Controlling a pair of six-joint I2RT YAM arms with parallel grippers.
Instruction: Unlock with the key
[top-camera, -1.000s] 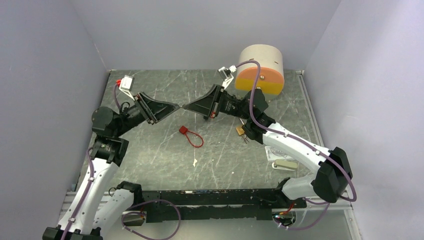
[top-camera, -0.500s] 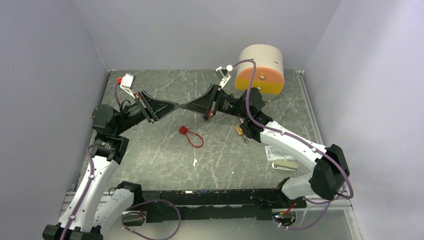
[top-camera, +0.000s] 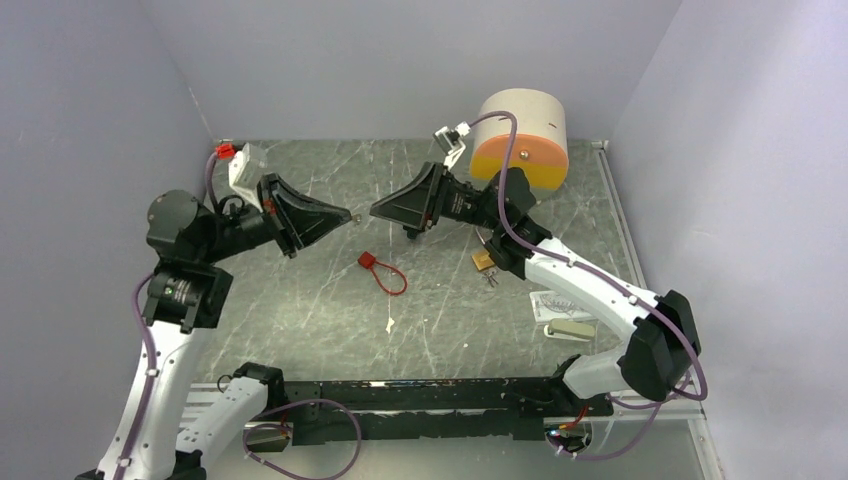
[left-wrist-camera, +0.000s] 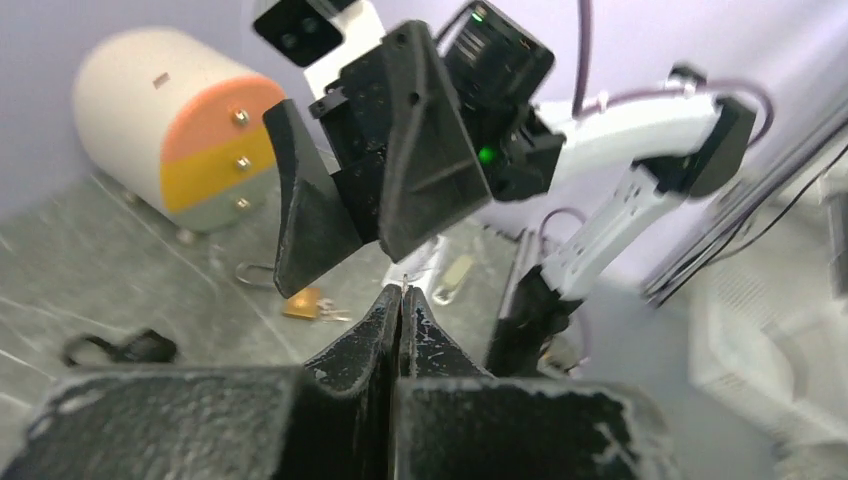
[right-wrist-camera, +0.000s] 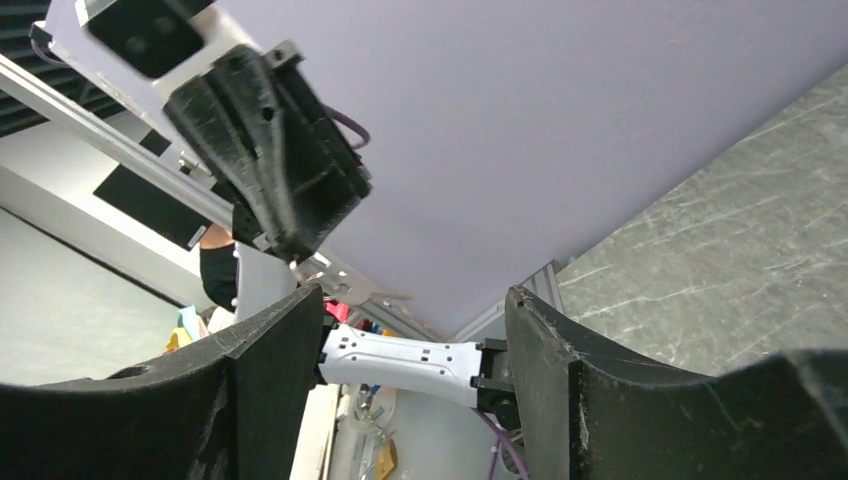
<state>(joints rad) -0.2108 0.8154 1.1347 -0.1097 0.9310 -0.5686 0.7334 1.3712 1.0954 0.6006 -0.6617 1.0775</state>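
My left gripper (top-camera: 347, 214) is shut, and a thin metal key (left-wrist-camera: 404, 285) pokes out from between its fingertips, held above the table. My right gripper (top-camera: 375, 213) faces it a short gap away. It stands open with nothing between its fingers (right-wrist-camera: 270, 340). The brass padlock (top-camera: 482, 261) lies on the table under the right arm, with small keys (top-camera: 491, 279) beside it. It shows in the left wrist view as the padlock (left-wrist-camera: 303, 303) beyond the right gripper's jaws.
A red looped cable lock (top-camera: 380, 271) lies mid-table below the two grippers, with a small white scrap (top-camera: 389, 323) nearer the front. A cream and orange drum with drawers (top-camera: 522, 136) stands at the back right. A printed card (top-camera: 563, 317) lies by the right arm.
The left gripper closed on the key while the two grippers were tip to tip. The right gripper then opened, and the left arm drew back to the left, leaving a gap.
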